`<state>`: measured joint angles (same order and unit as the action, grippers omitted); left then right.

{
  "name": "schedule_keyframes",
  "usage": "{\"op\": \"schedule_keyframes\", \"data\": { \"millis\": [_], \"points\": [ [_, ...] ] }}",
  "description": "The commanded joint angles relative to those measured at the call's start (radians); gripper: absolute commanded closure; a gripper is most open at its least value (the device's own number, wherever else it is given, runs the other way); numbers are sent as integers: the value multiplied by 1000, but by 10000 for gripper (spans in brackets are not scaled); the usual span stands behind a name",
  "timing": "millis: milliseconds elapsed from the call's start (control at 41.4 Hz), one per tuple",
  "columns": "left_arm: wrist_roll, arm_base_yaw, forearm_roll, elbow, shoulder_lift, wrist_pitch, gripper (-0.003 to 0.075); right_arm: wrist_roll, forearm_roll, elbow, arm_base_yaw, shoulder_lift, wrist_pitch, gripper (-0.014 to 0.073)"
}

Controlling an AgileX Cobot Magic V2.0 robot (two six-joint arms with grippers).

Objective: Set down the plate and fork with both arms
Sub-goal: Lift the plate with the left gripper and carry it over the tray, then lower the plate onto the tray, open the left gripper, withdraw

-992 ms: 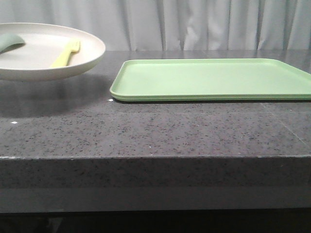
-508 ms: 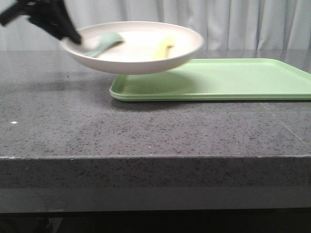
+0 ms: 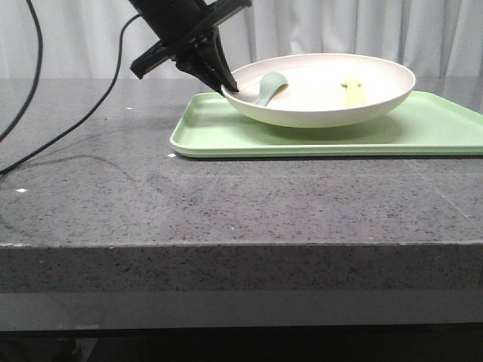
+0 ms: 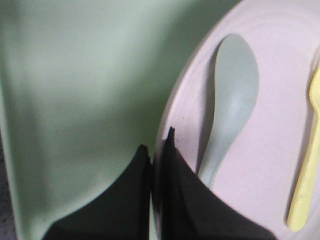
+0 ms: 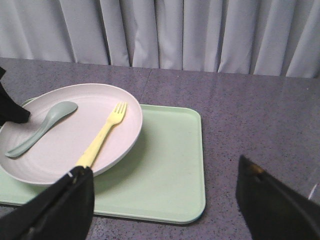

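Observation:
The cream plate (image 3: 324, 102) is low over the left part of the light-green tray (image 3: 445, 132); I cannot tell whether it rests on it. My left gripper (image 3: 226, 84) is shut on the plate's left rim, one finger inside and one outside (image 4: 157, 150). The pale-yellow fork (image 3: 352, 90) lies in the plate, right of a grey-green spoon (image 3: 270, 87). In the right wrist view the plate (image 5: 65, 150), the fork (image 5: 102, 135) and the spoon (image 5: 42, 127) show ahead of my right gripper (image 5: 165, 200), which is open, empty and above the tray's near corner (image 5: 170, 170).
The tray sits on a dark speckled stone counter (image 3: 226, 204) with a thick front edge. Grey curtains hang behind. The left arm's black cable (image 3: 75, 124) loops down onto the counter at the left.
The left gripper has carried the plate with fork and spoon from the far left rightwards, over the tray and lower. The arm and cable have come into view.

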<state>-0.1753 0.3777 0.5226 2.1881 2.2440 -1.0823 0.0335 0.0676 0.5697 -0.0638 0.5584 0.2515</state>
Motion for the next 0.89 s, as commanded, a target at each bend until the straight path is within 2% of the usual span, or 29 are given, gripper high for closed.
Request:
{"op": "schedule_keyframes", "data": {
  "millis": [0,193,387,580,726,871],
  "points": [
    [-40,16,65,51,-62,104,736,5,1,38,1,7,-83,-9],
    [-42,19,57,51,-50,138,728,5,1,38,1,7,-83,-9],
    [-42,32,57,51,-38,122,624,5,1,38,1,7,-83,-9],
    [-42,36,57,51,-34,116,566,5,1,38,1,7,-83,-9],
    [-32,29,57,71,-34,93,435,5,1,38,1,7,-83,-9],
    [-32,4,49,142,-36,13,309,5,1,38,1,7,-83,-9]
  ]
}}
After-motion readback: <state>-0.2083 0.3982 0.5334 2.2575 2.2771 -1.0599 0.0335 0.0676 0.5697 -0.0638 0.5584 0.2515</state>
